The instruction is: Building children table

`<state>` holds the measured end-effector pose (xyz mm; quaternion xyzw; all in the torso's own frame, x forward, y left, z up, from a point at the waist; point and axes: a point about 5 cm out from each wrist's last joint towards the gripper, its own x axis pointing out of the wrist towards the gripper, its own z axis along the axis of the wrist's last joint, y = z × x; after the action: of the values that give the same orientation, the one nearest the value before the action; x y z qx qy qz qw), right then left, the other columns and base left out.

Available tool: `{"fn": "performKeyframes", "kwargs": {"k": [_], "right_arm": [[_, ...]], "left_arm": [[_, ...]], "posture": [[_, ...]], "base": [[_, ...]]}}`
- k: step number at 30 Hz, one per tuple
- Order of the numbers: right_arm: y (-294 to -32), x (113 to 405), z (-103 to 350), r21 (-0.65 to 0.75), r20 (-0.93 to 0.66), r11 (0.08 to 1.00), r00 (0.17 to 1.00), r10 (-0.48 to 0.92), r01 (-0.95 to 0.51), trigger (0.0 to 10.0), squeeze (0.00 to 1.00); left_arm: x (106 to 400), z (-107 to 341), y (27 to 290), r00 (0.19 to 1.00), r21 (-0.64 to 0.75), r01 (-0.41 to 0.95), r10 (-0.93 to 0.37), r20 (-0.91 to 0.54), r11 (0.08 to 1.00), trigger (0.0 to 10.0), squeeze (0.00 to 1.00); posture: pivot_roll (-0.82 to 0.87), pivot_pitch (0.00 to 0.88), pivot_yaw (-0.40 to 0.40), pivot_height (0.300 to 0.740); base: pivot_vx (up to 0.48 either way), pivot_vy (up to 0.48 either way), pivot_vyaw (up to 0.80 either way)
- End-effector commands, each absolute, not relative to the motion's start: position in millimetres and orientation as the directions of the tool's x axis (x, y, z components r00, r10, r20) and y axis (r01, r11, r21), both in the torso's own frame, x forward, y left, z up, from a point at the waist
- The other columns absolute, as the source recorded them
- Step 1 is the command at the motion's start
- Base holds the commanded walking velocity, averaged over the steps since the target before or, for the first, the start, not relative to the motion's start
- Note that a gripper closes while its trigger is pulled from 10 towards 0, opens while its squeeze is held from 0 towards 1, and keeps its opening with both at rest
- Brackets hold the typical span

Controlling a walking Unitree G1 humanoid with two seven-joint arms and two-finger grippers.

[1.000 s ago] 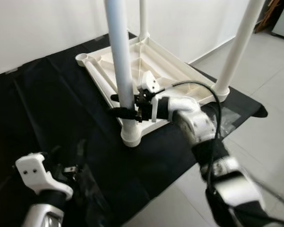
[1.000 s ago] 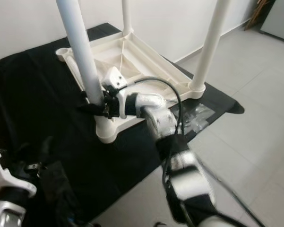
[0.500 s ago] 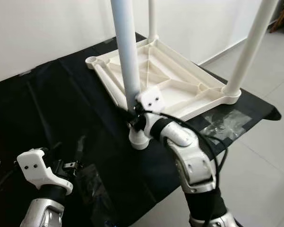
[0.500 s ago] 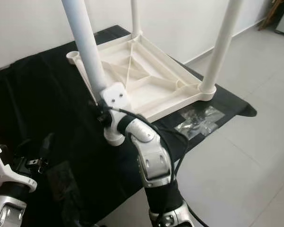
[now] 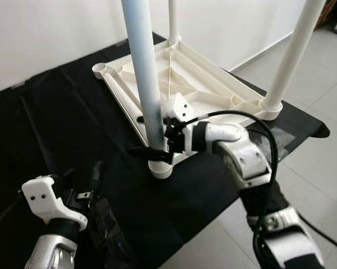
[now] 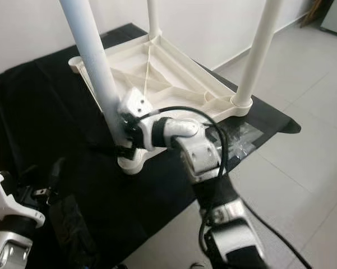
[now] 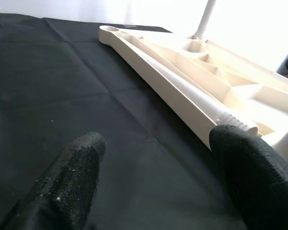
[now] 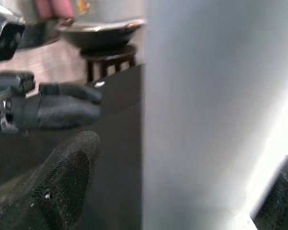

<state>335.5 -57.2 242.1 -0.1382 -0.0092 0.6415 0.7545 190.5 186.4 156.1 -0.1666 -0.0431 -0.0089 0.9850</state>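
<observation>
Left eye view: three legs [image 5: 141, 67] upright, right end effector [image 5: 152, 137] open around one.

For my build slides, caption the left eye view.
Right gripper stands open around the near table leg above its socket on the upturned tabletop; left gripper waits open.

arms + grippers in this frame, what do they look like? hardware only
Both arms are silver metal segments with black joint sections. The right arm has a black cable looping over its forearm. Each wrist carries a white plastic block with two small dark holes. The left gripper has two long black fingers with a rough, speckled surface; the right gripper has the same long black fingers.
</observation>
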Motion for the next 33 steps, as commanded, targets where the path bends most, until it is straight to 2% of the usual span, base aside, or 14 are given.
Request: {"fn": "performKeyframes", "kwargs": {"k": [1,3,4,7,8,17,19,20,21,22,25,26,27,33], "right_arm": [[-52.0,341.1,250.6,-0.239,-0.168,0.079,0.121,0.978,-0.968,10.0,0.00],[-51.5,344.8,254.4,-0.239,-0.167,0.080,0.122,0.978,-0.968,10.0,0.00],[-53.1,350.9,260.5,-0.225,-0.160,0.058,0.095,0.983,-0.973,3.6,0.00],[-55.1,353.3,261.6,-0.218,-0.160,0.033,0.069,0.985,-0.975,3.6,0.00],[-57.6,352.6,259.7,-0.204,-0.172,-0.003,0.033,0.985,-0.979,0.0,0.00],[-62.7,352.9,254.0,-0.172,-0.187,-0.065,-0.032,0.982,-0.983,0.0,0.00],[-64.9,354.5,250.5,-0.174,-0.181,-0.003,0.029,0.983,-0.985,0.0,0.00],[-66.9,356.3,247.1,-0.182,-0.172,0.075,0.106,0.979,-0.980,0.0,0.00],[-66.9,356.3,247.1,-0.182,-0.172,0.075,0.106,0.979,-0.980,0.0,0.00],[-66.4,355.3,228.8,-0.164,-0.173,0.354,0.380,0.909,-0.921,0.0,0.00],[-66.6,354.2,220.9,-0.162,-0.181,0.457,0.481,0.858,-0.875,0.0,0.00],[-70.6,353.7,214.2,-0.184,-0.128,0.706,0.729,0.672,-0.684,0.0,0.00],[-70.8,337.3,202.0,-0.145,-0.127,0.792,0.805,0.579,-0.592,0.0,0.00],[-62.8,302.8,184.9,-0.071,-0.142,0.837,0.836,0.530,-0.542,0.0,0.00]], "left_arm": [[186.0,155.1,188.5,0.997,-0.317,0.008,0.016,0.072,0.948,10.0,0.00],[185.7,155.2,188.3,0.997,-0.317,0.007,0.017,0.072,0.948,10.0,0.00],[184.2,155.6,188.2,0.997,-0.313,0.003,0.020,0.070,0.950,10.0,0.00],[183.5,155.8,188.5,0.997,-0.310,0.000,0.022,0.070,0.951,10.0,0.00],[181.4,155.8,189.1,0.997,-0.310,-0.008,0.030,0.068,0.951,10.0,0.00],[178.1,156.2,190.2,0.997,-0.310,-0.022,0.044,0.065,0.951,10.0,0.00],[178.5,156.0,190.0,0.997,-0.311,-0.020,0.043,0.065,0.950,10.0,0.00],[178.8,155.8,189.8,0.997,-0.312,-0.019,0.041,0.064,0.950,10.0,0.00],[178.8,155.8,189.8,0.997,-0.312,-0.019,0.041,0.064,0.950,10.0,0.00],[180.3,155.4,190.1,0.997,-0.314,-0.017,0.039,0.065,0.949,10.0,0.00],[180.9,155.4,190.7,0.997,-0.314,-0.017,0.039,0.066,0.949,10.0,0.00],[181.5,155.6,191.5,0.997,-0.314,-0.018,0.042,0.067,0.949,10.0,0.00],[182.7,155.6,192.6,0.997,-0.315,-0.020,0.044,0.068,0.949,10.0,0.00],[187.0,154.1,194.6,0.997,-0.320,-0.013,0.036,0.068,0.947,10.0,0.00]], "posture": [[0.07,0.206,0.078,0.740],[0.07,0.206,0.078,0.740],[0.08,0.209,0.073,0.740],[0.08,0.209,0.073,0.740],[0.10,0.216,0.069,0.740],[0.09,0.221,0.070,0.740],[0.09,0.221,0.070,0.740],[0.09,0.221,0.070,0.740],[0.09,0.221,0.070,0.740],[0.07,0.223,0.057,0.740],[0.07,0.224,0.059,0.740],[0.07,0.226,0.064,0.740],[0.06,0.225,0.075,0.740],[0.04,0.207,0.091,0.740]], "base": [[0.000,0.000,0.00],[0.000,0.000,0.00],[0.000,0.000,0.00],[0.000,0.000,0.00],[0.000,0.000,0.00],[0.000,0.000,0.00],[0.000,0.000,0.00],[0.000,0.000,0.00],[0.000,0.000,0.00],[0.000,0.000,0.00],[0.000,0.000,0.00],[0.000,0.000,0.00],[0.000,0.000,0.00],[0.000,0.000,0.00]]}}
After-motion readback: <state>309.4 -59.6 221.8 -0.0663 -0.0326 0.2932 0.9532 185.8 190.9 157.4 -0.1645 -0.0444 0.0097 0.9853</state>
